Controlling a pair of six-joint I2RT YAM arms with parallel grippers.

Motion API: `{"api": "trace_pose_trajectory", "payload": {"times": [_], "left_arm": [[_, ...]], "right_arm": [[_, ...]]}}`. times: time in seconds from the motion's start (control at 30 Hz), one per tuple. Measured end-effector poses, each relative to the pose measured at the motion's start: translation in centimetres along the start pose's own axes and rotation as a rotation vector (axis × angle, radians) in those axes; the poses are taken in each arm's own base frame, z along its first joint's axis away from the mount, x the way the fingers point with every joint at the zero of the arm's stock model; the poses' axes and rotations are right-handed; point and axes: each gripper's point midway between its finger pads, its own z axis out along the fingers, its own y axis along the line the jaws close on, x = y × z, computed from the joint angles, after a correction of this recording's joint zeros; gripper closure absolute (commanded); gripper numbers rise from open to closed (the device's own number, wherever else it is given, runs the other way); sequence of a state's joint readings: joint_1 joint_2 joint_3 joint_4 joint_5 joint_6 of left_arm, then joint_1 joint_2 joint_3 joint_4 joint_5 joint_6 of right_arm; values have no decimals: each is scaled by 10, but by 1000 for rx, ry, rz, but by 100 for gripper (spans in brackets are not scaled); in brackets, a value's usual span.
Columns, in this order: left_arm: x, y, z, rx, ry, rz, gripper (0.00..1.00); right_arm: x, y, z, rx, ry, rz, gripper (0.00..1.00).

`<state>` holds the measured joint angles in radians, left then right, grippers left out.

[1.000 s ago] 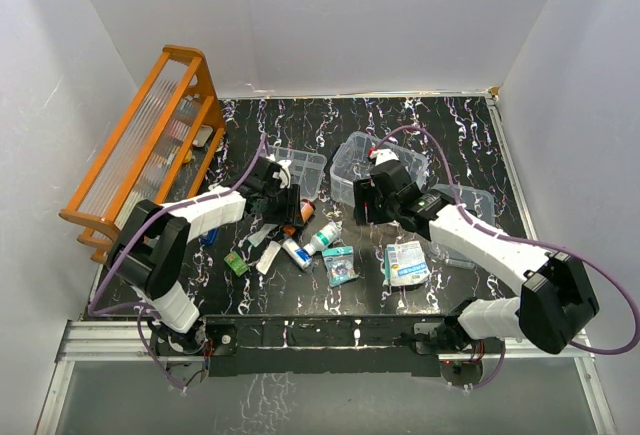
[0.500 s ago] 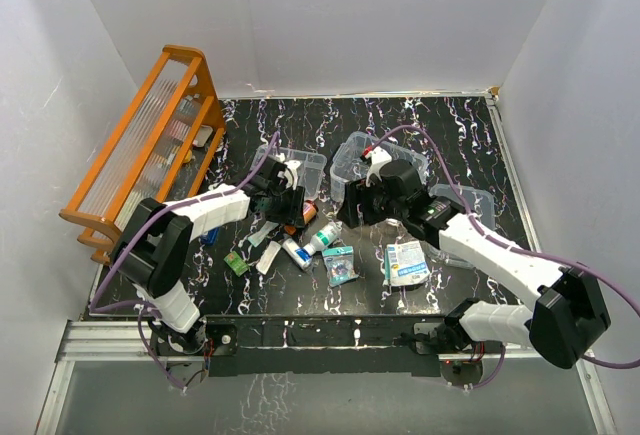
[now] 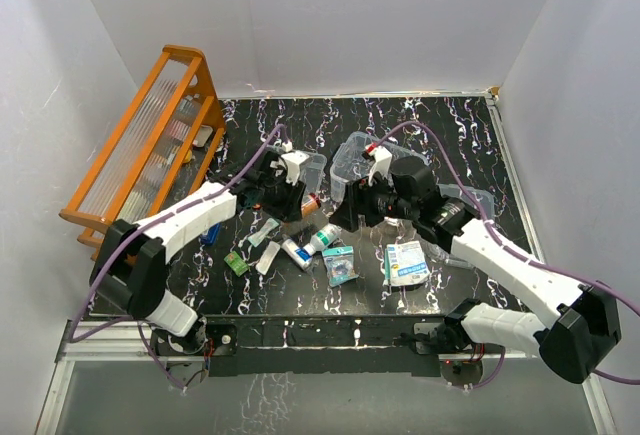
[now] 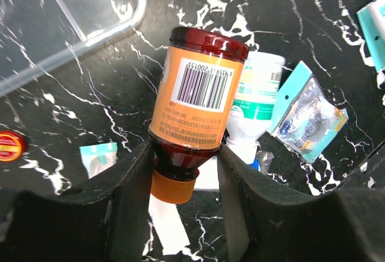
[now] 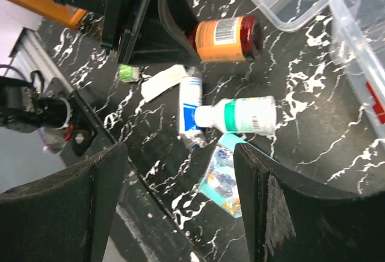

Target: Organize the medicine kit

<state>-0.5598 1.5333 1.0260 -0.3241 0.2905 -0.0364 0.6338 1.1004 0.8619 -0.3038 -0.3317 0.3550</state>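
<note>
My left gripper [image 4: 185, 153] is shut on a brown bottle [image 4: 198, 93] with an orange label and orange cap, its neck between the fingers and its base pointing away. From above, the left gripper [image 3: 290, 200] holds this bottle [image 3: 309, 203] beside a shallow clear tray [image 3: 303, 167]. The medicine kit [image 3: 362, 158], a clear box with a red mark, stands just behind my right gripper [image 3: 350, 211]. In the right wrist view the kit's wall [image 5: 361, 57] fills the right edge. The right gripper [image 5: 180, 153] is open, hovering over a white green-banded bottle [image 5: 240, 115] and a teal packet [image 5: 221, 177].
An orange wooden rack [image 3: 150, 150] stands at the far left. A white-and-blue tube [image 3: 297, 252], a small green box [image 3: 236, 263] and a larger packet [image 3: 405, 263] lie near the front. A red cap [image 4: 9, 144] sits by the tray. Another clear plastic piece [image 3: 472, 202] lies right of the kit.
The left jaws have closed a little onto the brown bottle. The right gripper has moved left and forward, away from the kit, over the loose items, and its jaws have widened.
</note>
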Motion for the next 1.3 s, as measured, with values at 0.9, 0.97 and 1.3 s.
{"api": "trace_pose_trajectory", "payload": {"times": [0.9,0.97,1.3], "left_arm": [[-5,-31,-71,84,-261,491,55],[-6,-23,-74,27,-276,461,51],[-52,12,-132,-291,-563,200,34]], "right_arm": [[-23,10,29,-2,129,37,31],[-18,5,33,20,139,29,31],[47,-17,98,111,319,-22,33]]}}
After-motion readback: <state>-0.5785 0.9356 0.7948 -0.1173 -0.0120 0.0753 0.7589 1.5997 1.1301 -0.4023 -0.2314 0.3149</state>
